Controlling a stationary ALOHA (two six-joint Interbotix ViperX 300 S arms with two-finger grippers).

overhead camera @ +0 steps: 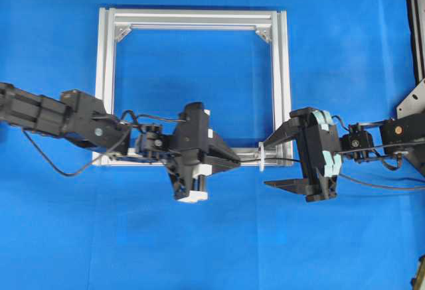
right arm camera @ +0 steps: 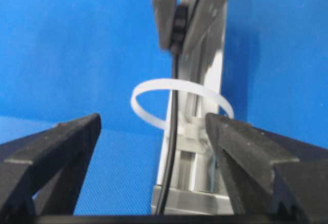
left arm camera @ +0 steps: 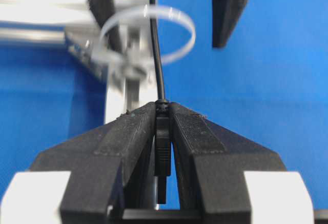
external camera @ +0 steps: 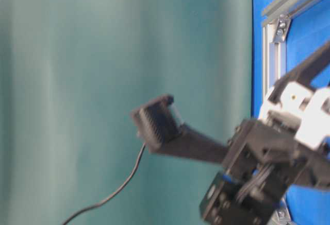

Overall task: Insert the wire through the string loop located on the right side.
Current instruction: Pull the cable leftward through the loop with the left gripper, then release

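On the blue counter [overhead camera: 60, 223], left tool [left arm camera: 163, 126] clamped the wire [left arm camera: 156, 55] through the string loop [left arm camera: 154, 34]; right tool [right arm camera: 154, 147], spread apart, should next grab it

one silver frame [overhead camera: 194, 19] is being shown on the blue table [overhead camera: 212, 237]. one white string loop [overhead camera: 263, 157] is being counted on the frame's lower right rail. one black wire [left arm camera: 155, 39] is being seen running through that loop. two grippers are being counted beside the frame: the left gripper [overhead camera: 236, 160] and the right gripper [overhead camera: 272, 158].
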